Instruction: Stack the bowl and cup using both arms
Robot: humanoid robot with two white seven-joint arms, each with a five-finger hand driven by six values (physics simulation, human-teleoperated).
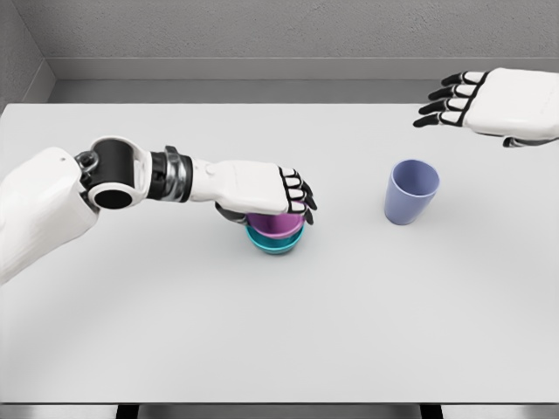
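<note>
Fingers [297,194] of your left hand [262,188] curl around the purple bowl [275,225] nested in the teal bowl [275,243]; your right hand [489,103] hovers spread beyond the upright blue cup [410,192].

Left hand [262,194] curled, right hand [489,103] spread

I can read no text, label, brand, number or sign anywhere here: nothing on the blue cup [410,192], and nothing near it on the desk [279,332].

Head camera, downward (over table [279,349])
</note>
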